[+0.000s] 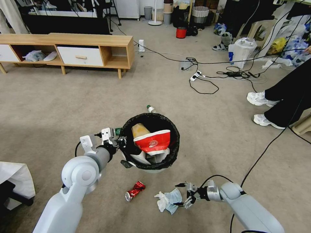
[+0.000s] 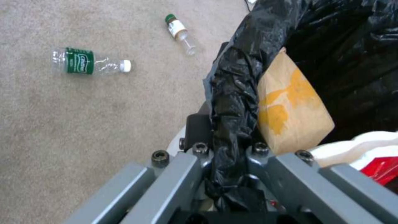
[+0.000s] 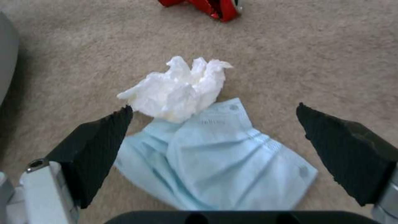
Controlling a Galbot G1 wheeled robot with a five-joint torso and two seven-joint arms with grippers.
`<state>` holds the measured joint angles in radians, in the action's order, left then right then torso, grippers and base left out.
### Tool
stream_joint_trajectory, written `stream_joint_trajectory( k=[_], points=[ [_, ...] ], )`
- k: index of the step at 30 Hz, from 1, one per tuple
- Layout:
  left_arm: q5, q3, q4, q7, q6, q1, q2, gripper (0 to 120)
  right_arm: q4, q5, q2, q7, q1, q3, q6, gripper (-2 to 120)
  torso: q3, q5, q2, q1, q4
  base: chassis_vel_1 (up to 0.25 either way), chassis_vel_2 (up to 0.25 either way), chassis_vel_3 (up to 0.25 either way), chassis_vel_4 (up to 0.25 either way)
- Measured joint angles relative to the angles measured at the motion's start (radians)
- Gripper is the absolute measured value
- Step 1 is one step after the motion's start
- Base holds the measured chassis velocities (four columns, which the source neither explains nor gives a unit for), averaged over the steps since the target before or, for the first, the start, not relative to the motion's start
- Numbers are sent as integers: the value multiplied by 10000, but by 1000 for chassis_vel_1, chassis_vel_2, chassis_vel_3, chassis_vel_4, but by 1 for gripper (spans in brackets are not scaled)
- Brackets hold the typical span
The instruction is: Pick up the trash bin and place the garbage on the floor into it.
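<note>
Bright, even, diffuse indoor light; soft, short shadows under the trash bin (image 1: 150, 142) and the crushed can (image 1: 135, 190) on the carpet (image 1: 48, 110). Wide-angle bending toward the head view's edges. Soft focus in both wrist views, blurred worst at the near grey claw links. Faint sheen on the black bag (image 2: 232, 93); dark, detail-poor bin interior.

bare carpet (image 1: 64, 106) left, cables (image 1: 207, 87) and legs (image 1: 285, 100) right
</note>
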<state>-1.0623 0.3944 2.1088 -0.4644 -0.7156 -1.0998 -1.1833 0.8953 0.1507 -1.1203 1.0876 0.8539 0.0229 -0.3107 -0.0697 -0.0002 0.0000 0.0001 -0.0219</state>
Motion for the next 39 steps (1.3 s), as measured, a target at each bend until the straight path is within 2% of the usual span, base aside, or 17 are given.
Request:
stream_joint_trajectory(
  k=[4,23,39],
  points=[
    [2,1,1,1,2,2,-2,3,-291,-143,-315,-44,-92,-131,-64,100,0,1,0,0,1,0,0,0,0],
    [39,3,3,14,17,-30,-45,3,-1121,-501,-879,-99,-226,-214,-275,100,0,2,0,0,1,0,0,0,0],
    [146,-12,21,31,37,-91,-89,3,-1324,-535,-796,-158,-61,-62,-391,100,1,3,0,0,2,0,0,0,0]
  ],
)
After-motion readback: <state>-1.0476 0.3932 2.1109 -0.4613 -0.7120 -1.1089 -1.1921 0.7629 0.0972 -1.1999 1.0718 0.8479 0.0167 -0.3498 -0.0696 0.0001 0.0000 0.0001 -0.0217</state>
